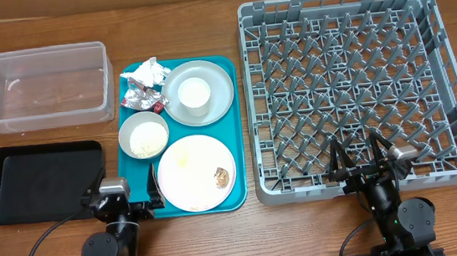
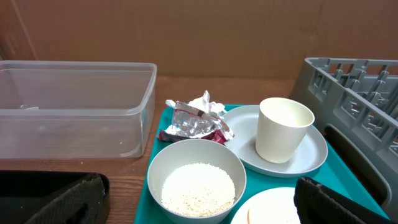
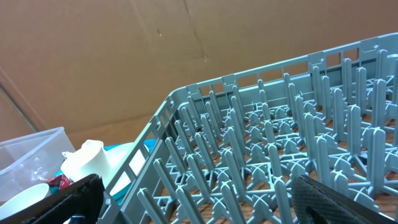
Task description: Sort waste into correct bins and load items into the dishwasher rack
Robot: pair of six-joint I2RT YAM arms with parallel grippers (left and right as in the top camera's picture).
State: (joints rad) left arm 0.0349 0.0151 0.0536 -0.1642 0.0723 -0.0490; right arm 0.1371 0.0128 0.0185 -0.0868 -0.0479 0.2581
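Wooden table [image 1: 222, 238]: foil wrapper [image 2: 198, 123] is noted on teal tray [image 1: 229, 121], straight ahead of the wide-spread, empty left gripper [image 1: 125, 203], beyond the grey bowl [image 2: 193, 152]. Right gripper [image 1: 357, 156], likewise spread, is held over the dishwasher rack [image 1: 334, 0].

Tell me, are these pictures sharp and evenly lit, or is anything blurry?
Overhead: soft, even light, all sharp, only thin shadows beside the dishwasher rack. Left wrist: the white cup and grey bowl are crisp; the fingers of the left gripper, at the bottom corners, are dark and blurred. Right wrist: tilted view, the rack's pegs fairly sharp, the right gripper equally blurred.
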